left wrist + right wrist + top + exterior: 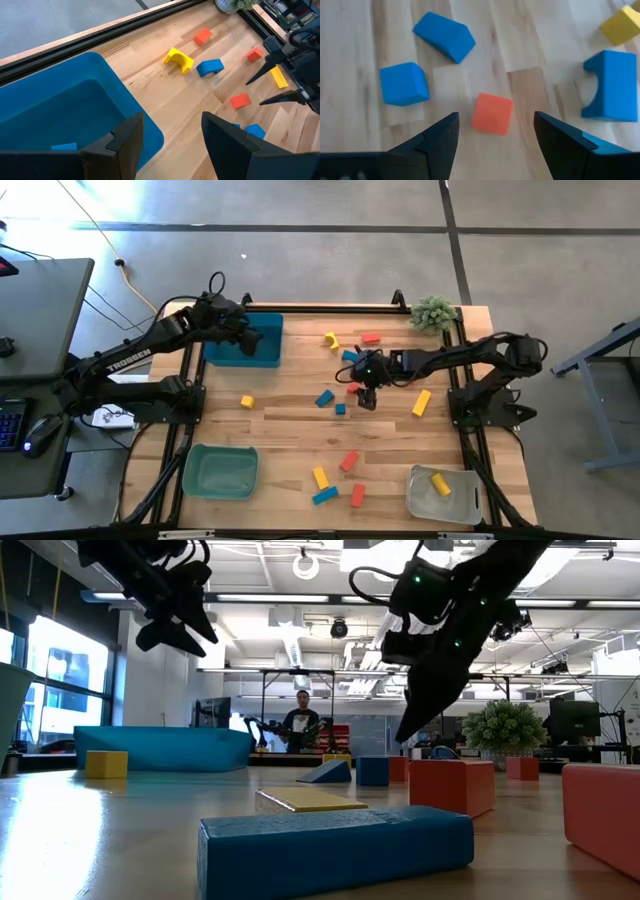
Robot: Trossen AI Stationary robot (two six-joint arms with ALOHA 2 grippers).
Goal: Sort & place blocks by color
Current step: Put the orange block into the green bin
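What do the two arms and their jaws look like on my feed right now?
Both are black jointed arms. The left arm bears white TROSSEN lettering and a looped black cable. The right arm shows a small green light near its wrist. Each ends in flat, dark, angular jaws.

High view: looking straight down on the whole table [300, 430]. Low view: sitting at tabletop level, facing the room. Wrist views: the right looking down close, the left slantwise across the table, both sharing the red cube [492, 114].

Bright daylight glares on the floor [100, 210] at ten o'clock; the close blue block [335, 845] looks sharp.
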